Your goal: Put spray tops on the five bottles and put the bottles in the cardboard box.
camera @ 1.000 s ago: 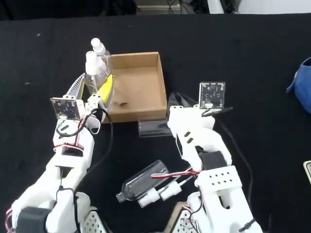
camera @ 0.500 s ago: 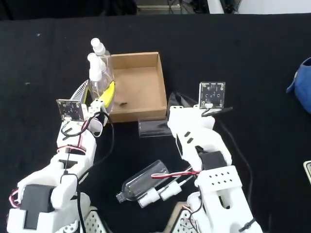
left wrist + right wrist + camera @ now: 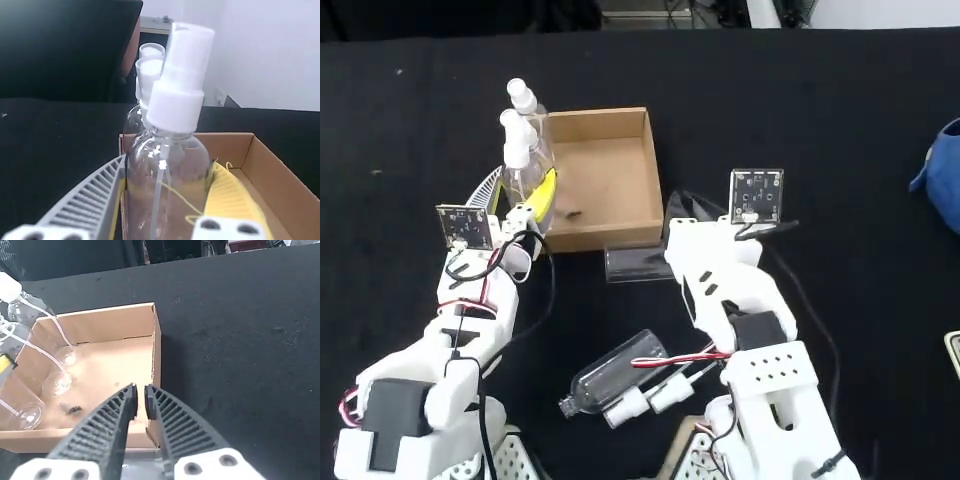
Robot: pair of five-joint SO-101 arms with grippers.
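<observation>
Left gripper [image 3: 518,185] jaws clamped on a capped bottle [image 3: 167,165], upright at the left wall of the cardboard box [image 3: 600,112]; another capped bottle [image 3: 525,100] just behind it. Right gripper [image 3: 140,395] over the box's near right corner, jaws narrow, nothing between them. One bottle [image 3: 615,372] lies on its side on the bench [image 3: 820,130] between the arm bases; loose spray tops [image 3: 645,400] just beside it.
</observation>
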